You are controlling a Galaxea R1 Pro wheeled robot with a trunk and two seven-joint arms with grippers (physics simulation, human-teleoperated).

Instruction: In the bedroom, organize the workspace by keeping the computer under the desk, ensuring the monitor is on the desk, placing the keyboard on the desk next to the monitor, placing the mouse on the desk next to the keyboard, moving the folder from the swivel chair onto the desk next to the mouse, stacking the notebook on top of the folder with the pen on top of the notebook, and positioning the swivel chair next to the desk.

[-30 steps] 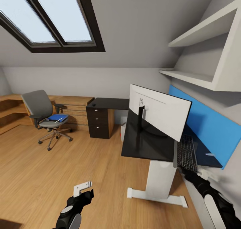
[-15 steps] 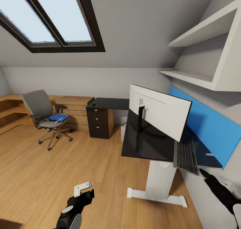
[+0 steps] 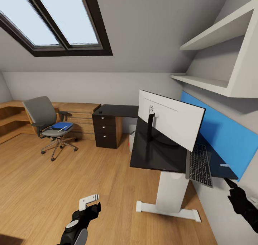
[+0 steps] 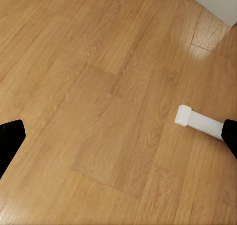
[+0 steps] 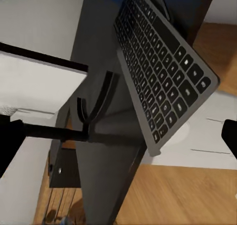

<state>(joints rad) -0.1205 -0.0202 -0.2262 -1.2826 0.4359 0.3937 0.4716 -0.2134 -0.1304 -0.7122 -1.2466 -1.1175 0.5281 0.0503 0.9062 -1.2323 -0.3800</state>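
Head view puts the keyboard (image 3: 199,165) on the desk (image 3: 157,155), right of the monitor (image 3: 171,122), its near end hanging over the desk's near edge. The right gripper (image 3: 233,186) sits just near of it, fingers spread and empty; the left gripper (image 3: 89,201) hangs low over the floor (image 4: 98,111), also spread. The step in hand seems to be seating the keyboard: a gentle push away along its length should bring it fully onto the top. It looks slim, grey-framed, dark-keyed.
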